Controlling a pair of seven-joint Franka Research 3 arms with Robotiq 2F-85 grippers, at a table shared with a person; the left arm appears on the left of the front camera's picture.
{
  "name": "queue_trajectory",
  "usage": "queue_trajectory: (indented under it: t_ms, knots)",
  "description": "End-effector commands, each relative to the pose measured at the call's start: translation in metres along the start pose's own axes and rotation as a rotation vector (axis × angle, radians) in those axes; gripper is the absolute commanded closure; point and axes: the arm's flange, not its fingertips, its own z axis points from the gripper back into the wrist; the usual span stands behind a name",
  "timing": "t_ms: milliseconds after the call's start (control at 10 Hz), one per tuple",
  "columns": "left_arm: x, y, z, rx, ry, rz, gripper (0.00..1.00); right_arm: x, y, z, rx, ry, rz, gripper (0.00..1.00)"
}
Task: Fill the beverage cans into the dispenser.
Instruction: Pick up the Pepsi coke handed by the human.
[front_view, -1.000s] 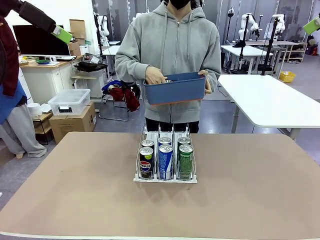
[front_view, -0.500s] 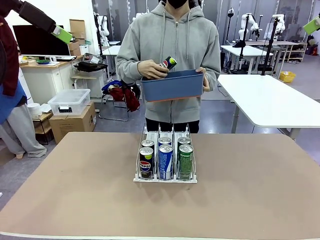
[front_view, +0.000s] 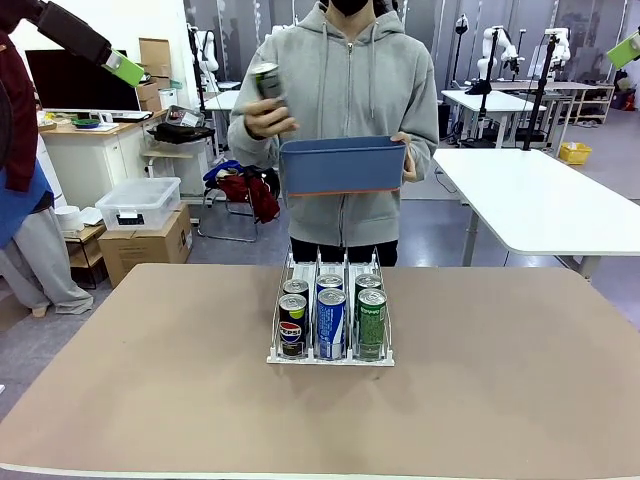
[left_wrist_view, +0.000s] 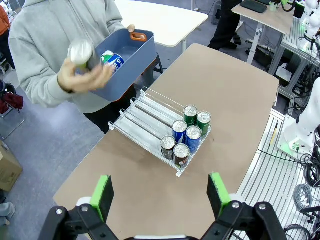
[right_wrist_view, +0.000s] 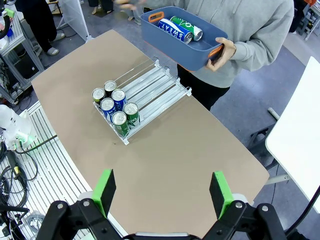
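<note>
The clear dispenser (front_view: 330, 262) stands mid-table with several beverage cans at its front end: black (front_view: 292, 325), blue-and-white (front_view: 331, 322) and green (front_view: 371, 320), each with another behind it. Across the table a person holds a dark blue tub (front_view: 343, 165) in one hand and a can (front_view: 266, 82) raised in the other. More cans (right_wrist_view: 174, 30) lie in the tub. My left gripper (left_wrist_view: 160, 195) hangs open high above the table's left end, well clear of the dispenser (left_wrist_view: 145, 117). My right gripper (right_wrist_view: 162, 192) is open too, high over the right end, far from the dispenser (right_wrist_view: 150, 85).
The brown table (front_view: 500, 400) is bare around the dispenser. Behind the person stand a white table (front_view: 540, 200) at the right, and a clear storage box (front_view: 138, 203) on a cardboard box at the left. Another person stands at the far left.
The person's hand took a can out of the tub and raised it to shoulder height. Both grippers stayed open and still.
</note>
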Motion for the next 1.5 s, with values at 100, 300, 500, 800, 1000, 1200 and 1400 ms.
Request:
queue_trajectory:
  t_ms: [100,300,500,800,1000,1200,1400]
  knots:
    - [-0.0019,-0.0002,0.0006,0.007,0.001,0.008,0.0,0.0001,0.0005,0.0001,0.001,-0.001,0.002,0.0]
    - [-0.0019,-0.0002,0.0006,0.007,0.001,0.008,0.0,0.0001,0.0005,0.0001,0.001,-0.001,0.002,0.0]
    - [-0.0019,-0.0002,0.0006,0.007,0.001,0.008,0.0,0.0001,0.0005,0.0001,0.001,-0.001,0.002,0.0]
    - [-0.0019,-0.0002,0.0006,0.007,0.001,0.008,0.0,0.0001,0.0005,0.0001,0.001,-0.001,0.002,0.0]
    - [-0.0019,-0.0002,0.0006,0.007,0.001,0.008,0.0,0.0001,0.0005,0.0001,0.001,-0.001,0.002,0.0]
    - [-0.0019,-0.0002,0.0006,0.007,0.001,0.008,0.0,0.0001,0.0005,0.0001,0.001,-0.001,0.002,0.0]
    - [-0.0019,-0.0002,0.0006,0.007,0.001,0.008,0.0,0.0001,0.0005,0.0001,0.001,-0.001,0.002,0.0]
